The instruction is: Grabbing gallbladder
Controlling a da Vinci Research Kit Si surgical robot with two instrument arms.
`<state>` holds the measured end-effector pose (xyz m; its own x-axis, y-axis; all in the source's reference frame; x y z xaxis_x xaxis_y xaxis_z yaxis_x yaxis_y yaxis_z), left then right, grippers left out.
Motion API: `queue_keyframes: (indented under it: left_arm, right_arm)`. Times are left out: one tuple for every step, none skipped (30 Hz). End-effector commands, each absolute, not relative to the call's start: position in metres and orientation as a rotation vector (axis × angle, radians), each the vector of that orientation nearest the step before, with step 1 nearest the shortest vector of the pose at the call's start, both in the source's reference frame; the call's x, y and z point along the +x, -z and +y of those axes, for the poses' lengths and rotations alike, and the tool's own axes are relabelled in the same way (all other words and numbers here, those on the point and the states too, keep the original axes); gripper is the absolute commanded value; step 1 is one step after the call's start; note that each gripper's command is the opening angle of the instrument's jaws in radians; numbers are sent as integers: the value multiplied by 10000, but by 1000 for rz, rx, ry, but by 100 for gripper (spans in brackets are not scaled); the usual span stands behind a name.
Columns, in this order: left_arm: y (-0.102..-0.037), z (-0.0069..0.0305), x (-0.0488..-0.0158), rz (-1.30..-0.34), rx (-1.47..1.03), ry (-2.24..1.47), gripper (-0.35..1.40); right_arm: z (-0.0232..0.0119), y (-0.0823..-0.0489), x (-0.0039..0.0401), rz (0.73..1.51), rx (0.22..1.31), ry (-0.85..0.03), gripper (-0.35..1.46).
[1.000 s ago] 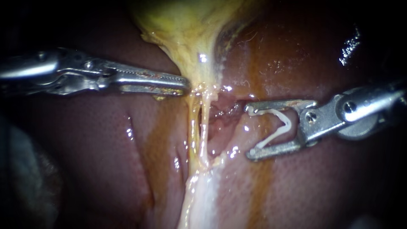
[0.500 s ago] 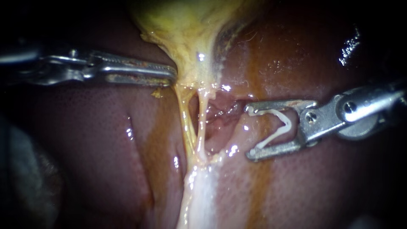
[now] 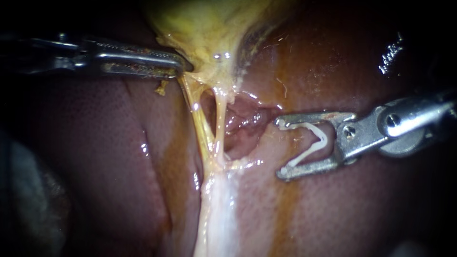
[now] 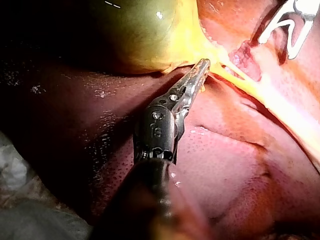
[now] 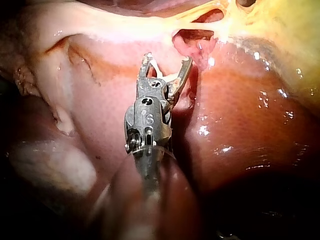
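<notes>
Here, close over the tissue, my left instrument reaches in from the left. Its jaws lie pressed together, pinching the lower left edge of the gallbladder. The gallbladder is a yellowish, glistening mass at the top centre of the endoscope view, so the held spot sits just at my jaw tips. In the left wrist view the same instrument meets the yellow fringe where the rounded green body of the gallbladder narrows, directly ahead of the jaws.

From that gripped edge two slender tubes run down, taut and a little apart. They join a pale band that runs on downward across the liver. A raw pink pocket lies just beside them.

My right instrument comes in from the right and rests over the liver, near that pocket but apart from the tubes and well apart from the gallbladder. Its jaws stand wide, with an open white clip seated between them, one leg end against each jaw. In the right wrist view the instrument points at the pink pocket, and the gallbladder lies ahead of it and off to one side.
</notes>
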<state>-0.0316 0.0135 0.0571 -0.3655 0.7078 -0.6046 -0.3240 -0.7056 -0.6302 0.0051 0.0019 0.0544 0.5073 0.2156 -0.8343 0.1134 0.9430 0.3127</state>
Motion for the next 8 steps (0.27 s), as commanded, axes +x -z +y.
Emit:
queue_keyframes:
  left_arm:
    - [-571, 135, -316, -546, -1213, -2100, -35]
    - [-571, 135, -316, -546, -1213, -2100, -35]
    - [-571, 135, -316, -546, -1213, -2100, -35]
    - [-571, 135, -315, -546, -1213, -2100, -35]
    - [-571, 135, -315, -546, -1213, -2100, -35]
    - [-571, 135, -315, -546, -1213, -2100, -35]
    - [-571, 134, -316, -545, -1213, -2100, -35]
    - [-572, 134, -316, -544, -1213, -2100, -35]
  right_arm:
    - [19, -544, 50, 1043, 350, -63, 50]
    - [19, -544, 50, 1043, 350, -63, 50]
    - [19, -544, 50, 1043, 350, -63, 50]
    - [19, -544, 51, 1043, 350, -63, 50]
    - [19, -544, 51, 1043, 350, -63, 50]
    - [19, -544, 51, 1043, 350, -63, 50]
    - [19, -544, 51, 1043, 350, -63, 50]
    - [19, -544, 51, 1043, 350, -63, 50]
